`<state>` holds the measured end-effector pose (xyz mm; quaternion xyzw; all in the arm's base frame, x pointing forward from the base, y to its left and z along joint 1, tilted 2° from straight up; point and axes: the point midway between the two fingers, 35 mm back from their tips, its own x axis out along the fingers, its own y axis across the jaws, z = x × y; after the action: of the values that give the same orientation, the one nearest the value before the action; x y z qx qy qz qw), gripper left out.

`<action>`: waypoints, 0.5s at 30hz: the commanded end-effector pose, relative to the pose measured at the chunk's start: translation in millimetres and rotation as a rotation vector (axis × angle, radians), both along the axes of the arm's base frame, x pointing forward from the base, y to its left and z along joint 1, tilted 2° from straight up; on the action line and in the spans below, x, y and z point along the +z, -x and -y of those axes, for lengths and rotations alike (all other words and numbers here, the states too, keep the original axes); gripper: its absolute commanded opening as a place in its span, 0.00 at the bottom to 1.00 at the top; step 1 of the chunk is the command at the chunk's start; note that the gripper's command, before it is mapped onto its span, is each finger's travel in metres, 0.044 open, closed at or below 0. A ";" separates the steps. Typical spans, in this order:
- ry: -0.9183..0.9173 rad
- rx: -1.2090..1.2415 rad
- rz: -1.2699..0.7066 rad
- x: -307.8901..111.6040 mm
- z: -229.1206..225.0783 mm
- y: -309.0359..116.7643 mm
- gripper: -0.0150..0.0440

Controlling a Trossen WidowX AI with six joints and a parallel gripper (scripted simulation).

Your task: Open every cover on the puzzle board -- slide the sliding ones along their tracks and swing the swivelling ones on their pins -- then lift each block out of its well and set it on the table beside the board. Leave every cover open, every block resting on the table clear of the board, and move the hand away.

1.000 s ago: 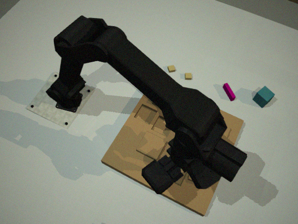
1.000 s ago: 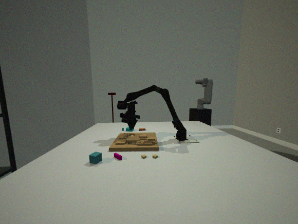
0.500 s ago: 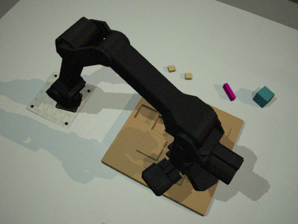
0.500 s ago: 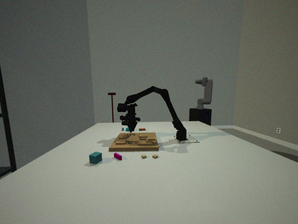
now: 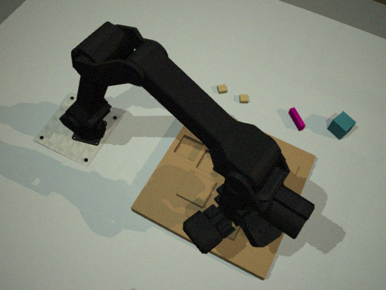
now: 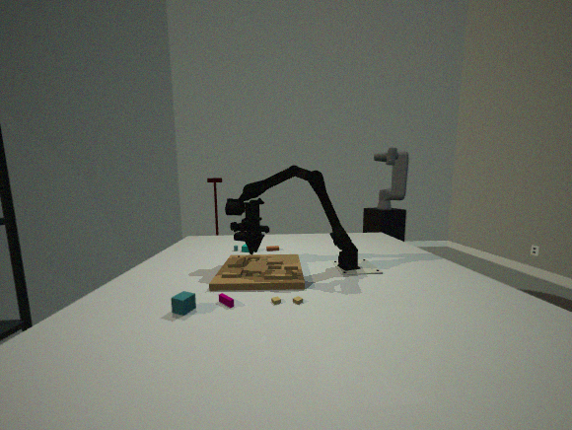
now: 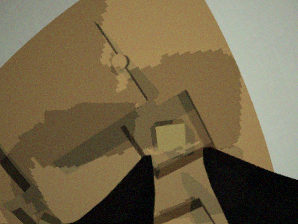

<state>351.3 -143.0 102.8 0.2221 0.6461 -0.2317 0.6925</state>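
Observation:
The wooden puzzle board (image 5: 153, 189) (image 6: 256, 286) (image 7: 165, 25) lies under the arm. My gripper (image 6: 252, 252) (image 7: 177, 158) is partly open and empty, low over the board's far side. In the wrist view a small yellow block (image 7: 170, 136) sits in an uncovered square well just beyond the fingertips. A round knob (image 7: 120, 62) sits on a narrow slot beyond that well. A square wooden cover (image 5: 196, 187) lies near the board's middle, with open recesses beside it. Two yellow blocks (image 5: 222, 88) (image 5: 243, 98) (image 6: 298, 300) (image 6: 276, 300) rest on the table. The arm hides much of the board.
A magenta bar (image 5: 297, 119) (image 6: 226, 300) and a teal block (image 5: 341, 125) (image 6: 183, 303) lie beside the board. Across the board are an orange piece (image 6: 272, 249), a teal piece (image 6: 245, 249) and a smaller bluish piece (image 6: 236, 248).

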 end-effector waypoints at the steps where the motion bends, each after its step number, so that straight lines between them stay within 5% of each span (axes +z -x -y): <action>1: -0.002 -0.005 0.003 0.0 -0.3 -0.4 0.50; 15: -0.002 -0.005 0.003 -8.0 -0.1 -1.0 0.50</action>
<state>352.4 -143.4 98.7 0.2221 0.6445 -0.2318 0.6939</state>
